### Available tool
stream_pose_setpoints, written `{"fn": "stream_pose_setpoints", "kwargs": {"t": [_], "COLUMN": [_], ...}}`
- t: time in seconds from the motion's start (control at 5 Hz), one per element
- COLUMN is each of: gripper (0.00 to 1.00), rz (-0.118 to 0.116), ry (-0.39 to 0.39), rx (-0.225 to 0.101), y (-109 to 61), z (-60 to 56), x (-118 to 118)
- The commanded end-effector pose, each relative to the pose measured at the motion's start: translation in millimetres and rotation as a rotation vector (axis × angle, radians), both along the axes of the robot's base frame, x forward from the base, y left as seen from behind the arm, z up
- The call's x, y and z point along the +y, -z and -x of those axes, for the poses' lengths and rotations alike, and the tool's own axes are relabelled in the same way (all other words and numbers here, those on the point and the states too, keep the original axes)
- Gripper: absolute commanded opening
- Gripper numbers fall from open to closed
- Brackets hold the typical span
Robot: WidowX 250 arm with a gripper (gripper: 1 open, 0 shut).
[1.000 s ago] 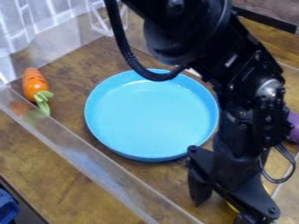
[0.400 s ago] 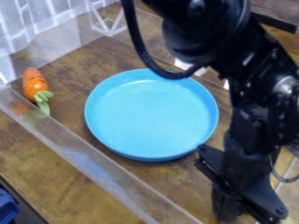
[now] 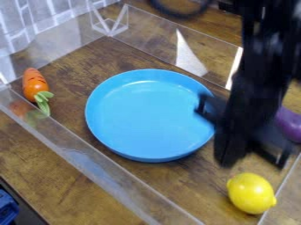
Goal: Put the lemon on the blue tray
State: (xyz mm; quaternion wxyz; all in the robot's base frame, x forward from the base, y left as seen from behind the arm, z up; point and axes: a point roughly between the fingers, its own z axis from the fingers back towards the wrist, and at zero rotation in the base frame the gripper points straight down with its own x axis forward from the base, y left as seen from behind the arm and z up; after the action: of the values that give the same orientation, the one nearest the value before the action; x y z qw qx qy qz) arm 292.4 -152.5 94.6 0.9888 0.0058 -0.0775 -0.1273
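1. Camera view, the only one: the dark robot arm (image 3: 261, 88) is smeared by motion blur on the right, and its upper part runs out of the top edge.
2. The pincer (image 3: 249, 156) shows only as two blurred dark prongs pointing down. Its gap is not readable, but by the recorded opening the prongs are drawn together, and nothing is visible between them.
3. The lemon (image 3: 252, 192) lies on the wooden worktop (image 3: 141, 44) just below the pincer, towards the camera, apart from the prongs. Its long axis runs roughly left to right with a slight tilt. The small nub end is too soft to place.
4. The blue tray (image 3: 129, 119) sits to the left of the pincer, its right rim partly behind the arm.
5. A purple eggplant (image 3: 290, 125) peeks out to the right of the arm, cut by the frame edge.
6. An orange carrot (image 3: 35, 86) with green leaves lies far left of the pincer, against a clear wall (image 3: 106, 171).
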Motion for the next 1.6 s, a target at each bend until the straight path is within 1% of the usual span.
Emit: {"fn": "stream_pose_setpoints", "kwargs": {"t": [0.0, 0.2, 0.4, 0.8, 1.0, 1.2, 1.4], "gripper": [1.00, 1.00, 1.00, 1.00, 0.00, 0.00, 0.00], "rz": [0.012, 0.011, 0.012, 0.026, 0.020, 0.015, 0.007], "ry": [-0.065, -0.092, -0.112, -0.143, -0.136, -0.121, -0.120], "rx": [-0.065, -0.060, -0.051, -0.050, -0.066, -0.092, -0.145], "y": [-20.7, -9.8, 1.8, 53.6, 48.4, 33.6, -0.2], "z": [-11.1, -10.2, -11.1, -10.2, -10.9, -11.3, -11.8], "x": [-6, -23, -29, -29, -22, -16, -4]}}
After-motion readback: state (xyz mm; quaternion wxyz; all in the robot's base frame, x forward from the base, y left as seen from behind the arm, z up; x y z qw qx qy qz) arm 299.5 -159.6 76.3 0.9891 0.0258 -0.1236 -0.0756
